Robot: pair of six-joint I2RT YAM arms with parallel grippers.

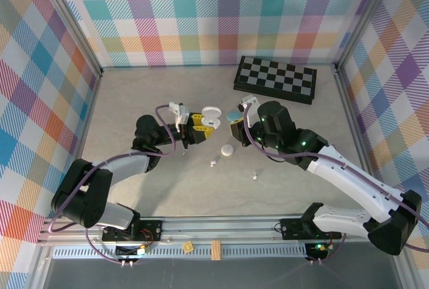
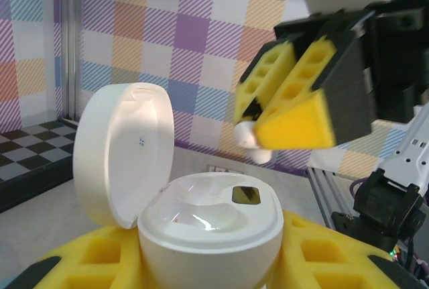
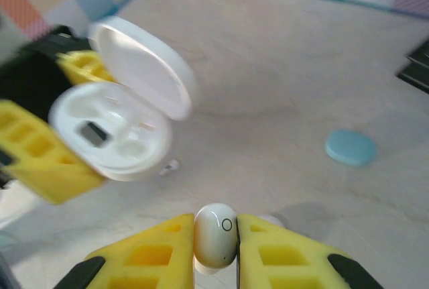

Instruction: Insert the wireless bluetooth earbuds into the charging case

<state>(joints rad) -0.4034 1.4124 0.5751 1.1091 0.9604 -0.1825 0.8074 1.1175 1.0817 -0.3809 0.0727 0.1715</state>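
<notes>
My left gripper (image 1: 200, 124) is shut on the base of a white charging case (image 2: 208, 232), held above the table with its lid (image 2: 124, 148) swung open and both sockets empty. My right gripper (image 3: 216, 243) is shut on a white earbud (image 3: 216, 234), pinched between the yellow pads (image 3: 161, 252). In the left wrist view that earbud (image 2: 252, 141) hangs just above and to the right of the case's open top, not touching it. From above, the right gripper (image 1: 235, 129) sits just right of the case (image 1: 208, 117).
Loose white earbuds lie on the table (image 1: 212, 163), (image 1: 255, 176) and under the case (image 3: 169, 165). A closed light blue case (image 3: 350, 147) and a closed white case (image 1: 228, 150) rest nearby. A folded chessboard (image 1: 275, 78) lies at the back right.
</notes>
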